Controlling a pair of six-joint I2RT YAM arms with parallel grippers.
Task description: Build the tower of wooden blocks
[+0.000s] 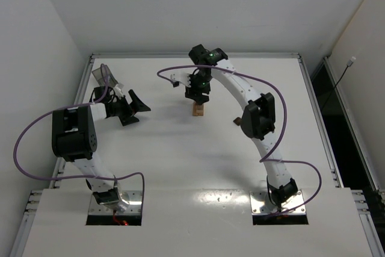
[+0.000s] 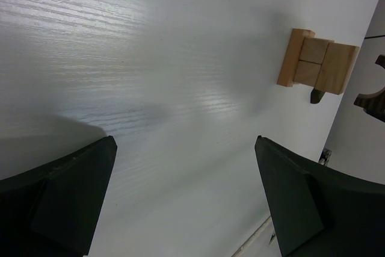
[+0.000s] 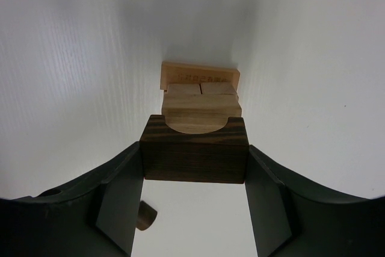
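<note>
The tower is a short stack of light tan wood blocks at mid-table: a flat plank, two cubes and a brick. From the left wrist view the tower appears side-on. My right gripper is shut on the dark brown arch, its cut-out facing down, close over the tan brick. From above, the right gripper hangs directly over the stack. My left gripper stands wide open to the left of the tower, nothing between its fingers.
A small dark translucent part of the left arm's wrist mount shows at the back left. A small dark brown piece lies on the table right of the tower, by the right arm, and shows below the arch.
</note>
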